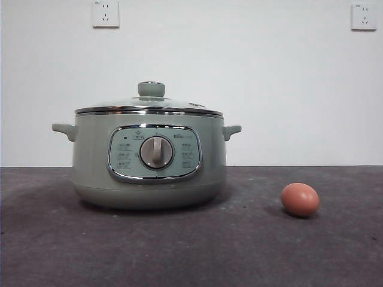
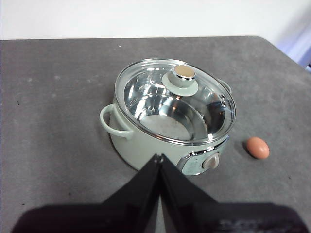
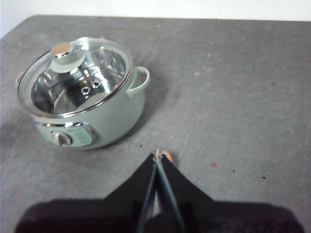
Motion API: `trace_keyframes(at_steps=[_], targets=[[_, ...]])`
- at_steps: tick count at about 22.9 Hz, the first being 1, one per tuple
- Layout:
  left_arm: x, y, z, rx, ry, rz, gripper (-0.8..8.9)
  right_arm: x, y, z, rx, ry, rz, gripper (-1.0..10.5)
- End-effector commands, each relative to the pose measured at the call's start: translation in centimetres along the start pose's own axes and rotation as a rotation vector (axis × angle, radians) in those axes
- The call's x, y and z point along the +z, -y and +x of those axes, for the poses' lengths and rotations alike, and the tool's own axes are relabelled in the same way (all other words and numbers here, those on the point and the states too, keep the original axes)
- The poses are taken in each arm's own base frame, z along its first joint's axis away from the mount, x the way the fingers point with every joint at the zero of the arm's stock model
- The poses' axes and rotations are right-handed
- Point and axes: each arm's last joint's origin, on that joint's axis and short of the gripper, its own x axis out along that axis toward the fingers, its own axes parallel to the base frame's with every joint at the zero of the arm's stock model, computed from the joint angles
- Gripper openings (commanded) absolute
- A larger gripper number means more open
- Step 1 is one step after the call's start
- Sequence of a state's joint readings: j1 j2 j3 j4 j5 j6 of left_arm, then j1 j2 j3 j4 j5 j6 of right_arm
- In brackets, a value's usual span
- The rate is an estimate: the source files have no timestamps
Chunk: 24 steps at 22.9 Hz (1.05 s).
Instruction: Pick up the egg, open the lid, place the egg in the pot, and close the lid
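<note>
Front view: one pot, one lid, one egg, two wall sockets, and no arm in sight.

One dark grey table carries everything. The single sage-green pot stands on it well ahead of both grippers, its one glass lid seated on the rim with the green knob uppermost, its two side handles and one dial showing. The left gripper hangs above the table with its two jaws pressed together on nothing, the pot just beyond its tip. The right gripper is likewise clenched and empty; the one egg lies on the table just past its tip, mostly hidden behind it, apart from the pot.
</note>
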State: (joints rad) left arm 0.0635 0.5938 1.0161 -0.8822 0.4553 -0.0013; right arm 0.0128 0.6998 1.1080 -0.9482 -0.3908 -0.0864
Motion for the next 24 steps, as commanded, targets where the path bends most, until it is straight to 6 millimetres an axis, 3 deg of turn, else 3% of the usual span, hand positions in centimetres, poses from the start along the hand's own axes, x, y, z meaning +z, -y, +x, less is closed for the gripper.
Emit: trace_keyframes(at_steps=[1, 7, 8, 10, 11, 18, 24], targets=[[0.3, 0.0, -0.1, 0.001, -0.015, 0.03, -0.05, 0.3, 0.0, 0.0, 0.004, 0.0, -0.025, -0.1], [0.5, -0.1, 0.2, 0.001, -0.031, 0.022, 0.3, 0.4, 0.1, 0.1, 0.004, -0.005, -0.018, 0.6], [0.5, -0.2, 0.3, 0.0, -0.033, 0.021, 1.44, 0.4, 0.1, 0.1, 0.004, -0.003, -0.018, 1.8], [0.6, -0.1, 0.4, -0.034, -0.037, 0.018, 5.5, 0.4, 0.1, 0.1, 0.004, -0.004, -0.017, 4.6], [0.6, -0.1, 0.5, -0.046, -0.039, 0.017, 6.42, 0.4, 0.1, 0.1, 0.004, -0.005, -0.015, 5.5], [1.7, -0.4, 1.5, -0.1, -0.023, 0.024, 6.38, 0.0, 0.0, 0.1, 0.008, -0.045, 0.004, 5.7], [5.3, -0.5, 4.9, -0.182, -0.05, 0.063, 6.31, 0.0, 0.0, 0.1, 0.008, -0.046, 0.009, 5.7]])
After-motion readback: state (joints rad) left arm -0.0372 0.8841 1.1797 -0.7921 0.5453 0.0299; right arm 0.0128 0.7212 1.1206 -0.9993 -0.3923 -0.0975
